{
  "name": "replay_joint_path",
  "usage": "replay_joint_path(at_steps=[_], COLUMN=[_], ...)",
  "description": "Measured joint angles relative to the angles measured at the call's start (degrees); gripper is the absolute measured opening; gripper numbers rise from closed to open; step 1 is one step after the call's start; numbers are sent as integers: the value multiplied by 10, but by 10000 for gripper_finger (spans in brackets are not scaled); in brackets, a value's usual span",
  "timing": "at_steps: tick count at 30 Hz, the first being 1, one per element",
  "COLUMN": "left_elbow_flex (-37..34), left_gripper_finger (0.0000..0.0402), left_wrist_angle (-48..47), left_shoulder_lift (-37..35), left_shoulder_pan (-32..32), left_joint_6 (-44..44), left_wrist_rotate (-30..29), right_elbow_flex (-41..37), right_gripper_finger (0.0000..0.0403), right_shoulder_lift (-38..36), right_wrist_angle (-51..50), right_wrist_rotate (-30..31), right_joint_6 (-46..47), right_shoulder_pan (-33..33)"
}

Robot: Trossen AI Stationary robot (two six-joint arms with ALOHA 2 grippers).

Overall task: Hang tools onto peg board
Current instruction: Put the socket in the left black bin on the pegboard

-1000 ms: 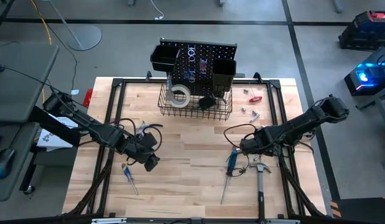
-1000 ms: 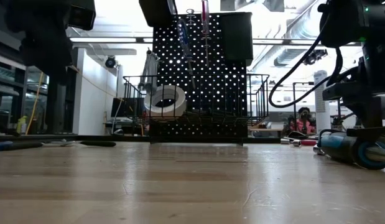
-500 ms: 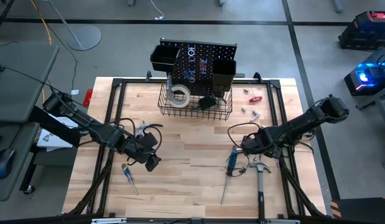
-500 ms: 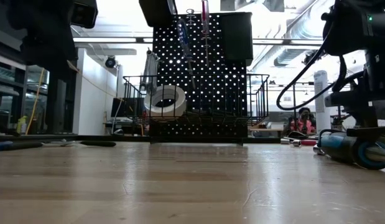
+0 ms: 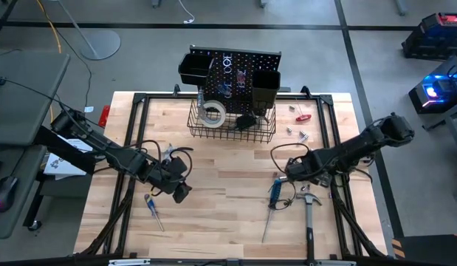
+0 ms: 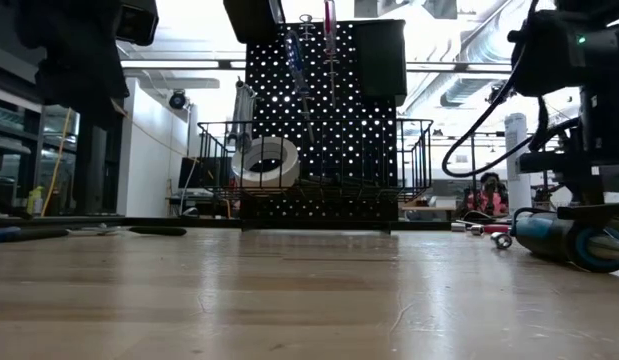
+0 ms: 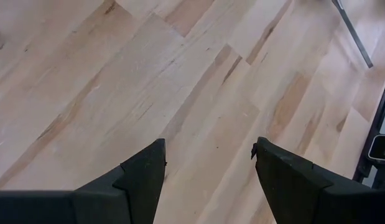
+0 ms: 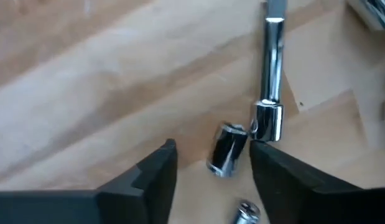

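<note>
The peg board [image 5: 232,68] stands upright at the table's far edge. A white tape roll [image 5: 212,112] lies in its wire basket [image 5: 232,125]. My right gripper [image 8: 212,147] points down, open, over the table's right half. A short chrome socket [image 8: 227,148] lies on the wood between its fingers, with a chrome bar tool [image 8: 272,74] beside it. I cannot tell whether a finger touches either. A blue-handled screwdriver [image 5: 274,193] and a hammer [image 5: 308,210] lie just nearer. My left gripper [image 7: 208,149] hangs open over bare wood at the left [image 5: 180,193].
A second blue-handled screwdriver [image 5: 153,210] lies near the left front. A red-handled tool [image 5: 302,117] and small silver pieces [image 5: 298,134] lie at the far right. A black frame [image 5: 132,133] rims the table. A person [image 6: 486,195] sits beyond the table.
My right gripper has rolled a little about its own downward axis while staying over the same spot, and its cable loop has shifted with it. The tools on the table lie as before.
</note>
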Motion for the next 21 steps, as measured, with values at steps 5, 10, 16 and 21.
replay_joint_path(at_steps=[5,10,16,21], left_elbow_flex=[0,0,0,0], left_gripper_finger=[232,232,232,232], left_wrist_angle=[0,0,0,0], left_shoulder_lift=[0,0,0,0], left_shoulder_pan=[7,8,8,8], left_joint_6=[0,-4,-10,-10], left_wrist_rotate=[0,16,38,36], right_elbow_flex=[0,0,0,0], right_gripper_finger=[146,134,134,134], right_shoulder_lift=[0,0,1,16], right_wrist_angle=[0,34,41,38], right_wrist_rotate=[20,20,17,16], right_joint_6=[-20,-66,-68,-80], right_shoulder_pan=[-26,-34,-17,-10])
